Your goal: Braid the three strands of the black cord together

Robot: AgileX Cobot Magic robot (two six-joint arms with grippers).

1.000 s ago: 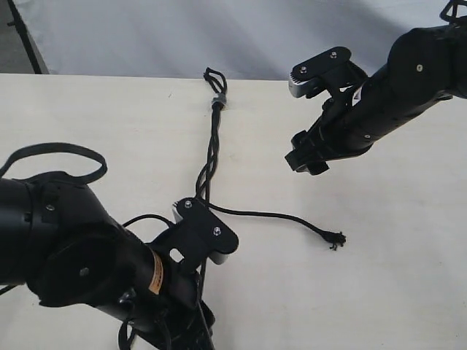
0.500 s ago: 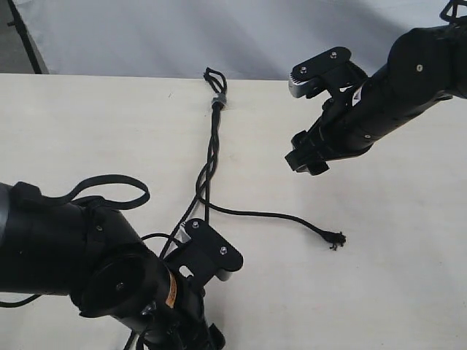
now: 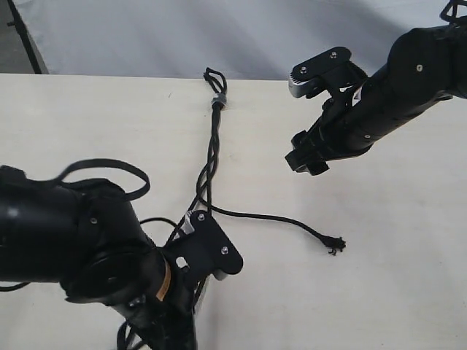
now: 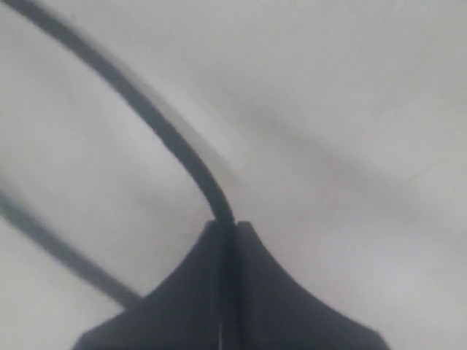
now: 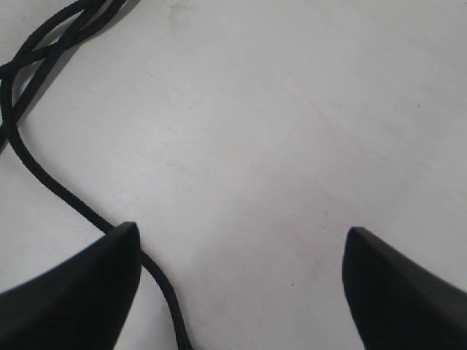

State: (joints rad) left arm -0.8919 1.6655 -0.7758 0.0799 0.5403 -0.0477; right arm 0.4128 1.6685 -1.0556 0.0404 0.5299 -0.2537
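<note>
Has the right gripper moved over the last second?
No. The right gripper sits just as far right of the grey band as before, jaws open.

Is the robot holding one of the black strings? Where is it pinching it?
The left tool pinches one strand partway along, near the braided part. The right tool is open, holding nothing.

Bright even light, soft shadows, left wrist view blurred
</note>
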